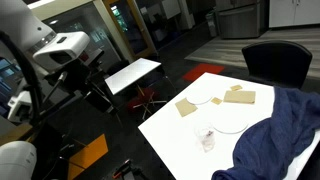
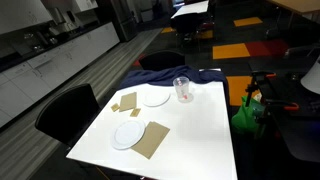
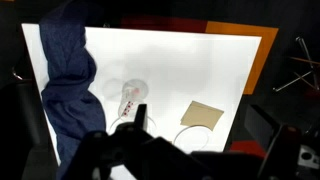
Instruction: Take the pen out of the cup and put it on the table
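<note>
Near the blue cloth (image 3: 62,70), the pen (image 3: 129,101) is sitting in the cup (image 3: 133,93) on the worktop (image 3: 190,60); the end effector (image 3: 131,125) is open.

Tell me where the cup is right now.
In an exterior view the cup stands on the white table, right beside the blue cloth, with a white plate on its other side.

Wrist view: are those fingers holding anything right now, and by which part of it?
Nothing is held. The gripper hangs above the table, touching nothing; the pen stands inside the cup, apart from it.
</note>
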